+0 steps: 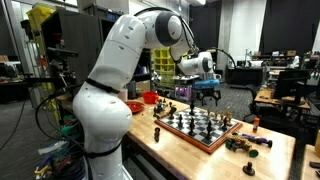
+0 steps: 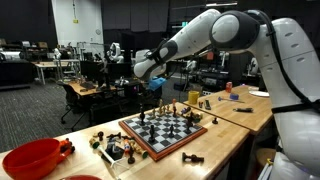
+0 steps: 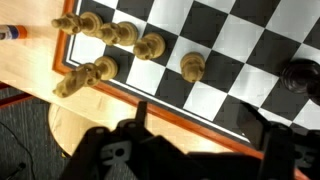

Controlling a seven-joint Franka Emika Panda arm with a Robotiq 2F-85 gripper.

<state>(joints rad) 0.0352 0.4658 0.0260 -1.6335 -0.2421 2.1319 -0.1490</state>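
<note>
A chessboard (image 1: 200,126) (image 2: 165,128) with light and dark pieces lies on the wooden table in both exterior views. My gripper (image 1: 205,94) (image 2: 151,84) hangs above one edge of the board, apart from the pieces. In the wrist view the gripper (image 3: 205,118) stands open over the board's red rim (image 3: 150,95), with nothing between its fingers. Ahead of it stand several light pieces (image 3: 125,35). One lone light piece (image 3: 192,66) stands closest, and a light piece (image 3: 85,75) stands upright near the rim. A dark piece (image 3: 298,75) stands to the right.
A red bowl (image 2: 30,158) (image 1: 150,97) stands on the table off the end of the board. Loose chess pieces (image 2: 110,148) (image 1: 245,143) lie beside the board. A glue stick (image 3: 12,33) stands on the wood. The straight table edge (image 3: 60,135) drops off beside the gripper.
</note>
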